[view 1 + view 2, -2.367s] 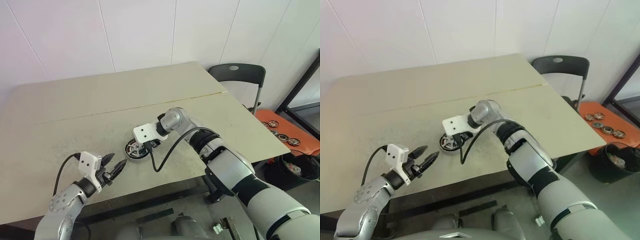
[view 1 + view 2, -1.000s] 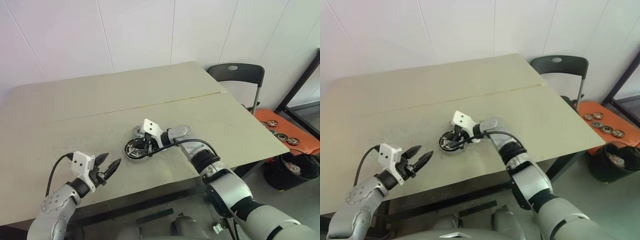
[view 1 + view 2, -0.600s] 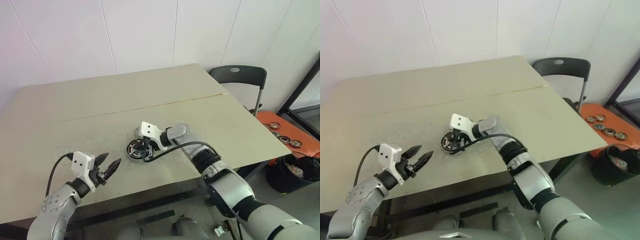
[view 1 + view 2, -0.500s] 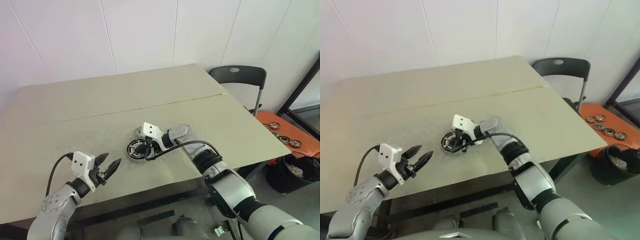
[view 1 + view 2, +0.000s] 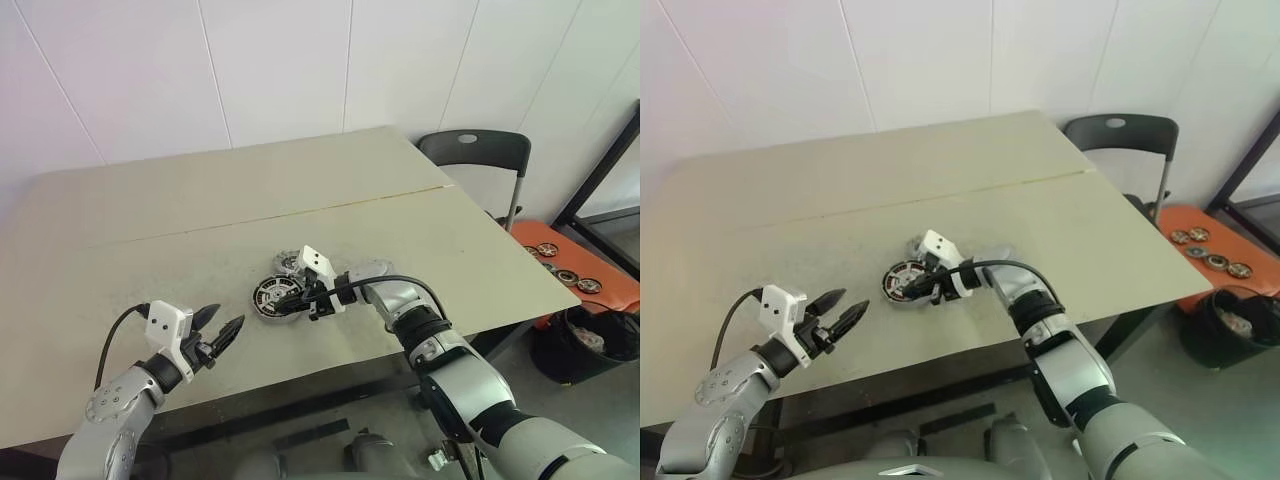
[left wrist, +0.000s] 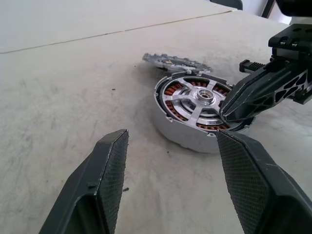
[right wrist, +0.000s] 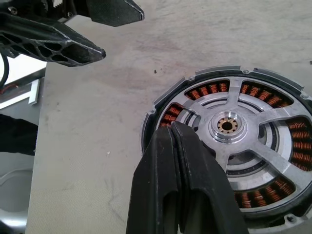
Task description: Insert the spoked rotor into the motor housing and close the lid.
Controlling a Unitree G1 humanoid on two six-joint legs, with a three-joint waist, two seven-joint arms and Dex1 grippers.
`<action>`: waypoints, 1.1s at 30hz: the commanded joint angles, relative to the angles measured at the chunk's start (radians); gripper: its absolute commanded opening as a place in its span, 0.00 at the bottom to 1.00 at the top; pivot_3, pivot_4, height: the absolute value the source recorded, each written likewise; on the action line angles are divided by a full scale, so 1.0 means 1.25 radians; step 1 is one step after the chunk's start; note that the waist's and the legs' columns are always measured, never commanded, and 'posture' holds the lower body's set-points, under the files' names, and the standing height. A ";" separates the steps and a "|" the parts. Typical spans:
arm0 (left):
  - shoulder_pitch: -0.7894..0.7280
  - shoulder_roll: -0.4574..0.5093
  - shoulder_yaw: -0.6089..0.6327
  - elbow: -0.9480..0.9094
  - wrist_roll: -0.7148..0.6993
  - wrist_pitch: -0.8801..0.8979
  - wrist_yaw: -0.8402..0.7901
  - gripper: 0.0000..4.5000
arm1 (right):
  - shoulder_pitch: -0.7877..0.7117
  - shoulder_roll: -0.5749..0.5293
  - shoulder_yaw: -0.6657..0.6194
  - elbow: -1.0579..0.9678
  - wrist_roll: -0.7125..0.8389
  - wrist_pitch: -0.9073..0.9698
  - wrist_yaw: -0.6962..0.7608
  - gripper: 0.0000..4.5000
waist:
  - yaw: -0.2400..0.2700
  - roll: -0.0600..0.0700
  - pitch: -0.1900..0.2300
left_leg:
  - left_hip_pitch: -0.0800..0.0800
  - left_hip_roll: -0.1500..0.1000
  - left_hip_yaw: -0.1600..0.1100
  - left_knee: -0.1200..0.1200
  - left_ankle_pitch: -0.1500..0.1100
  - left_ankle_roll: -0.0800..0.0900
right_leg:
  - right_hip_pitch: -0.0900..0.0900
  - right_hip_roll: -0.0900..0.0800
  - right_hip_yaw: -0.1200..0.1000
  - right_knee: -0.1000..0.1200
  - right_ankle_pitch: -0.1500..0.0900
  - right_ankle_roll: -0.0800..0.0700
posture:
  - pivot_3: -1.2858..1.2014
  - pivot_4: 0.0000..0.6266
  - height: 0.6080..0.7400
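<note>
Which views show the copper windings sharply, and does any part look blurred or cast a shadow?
Right wrist view: windings of the motor housing are sharp, the shut right gripper close in front looks soft. Left wrist view: windings clear, the left gripper's fingers near the lens slightly soft, only faint shadow under the housing. Left eye view: housing too small to show its windings.

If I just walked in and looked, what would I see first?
You would spot the round motor housing with its ring of copper coils, sitting near the front middle of the table, with the spoked rotor lying in it. The right gripper, shut, points its tips at the rotor. The toothed grey lid lies flat just behind the housing, and the left gripper is open off to the side.
</note>
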 commanded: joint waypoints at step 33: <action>0.016 0.009 -0.017 -0.045 0.037 -0.051 -0.026 0.68 | -0.212 -0.109 0.246 0.093 -0.301 -0.528 0.011 0.78 | 0.002 0.000 0.000 | -0.010 0.000 0.000 0.001 0.000 0.000 | -0.009 0.000 -0.001 0.003 0.002 -0.003 | 0.52 0.00 1.00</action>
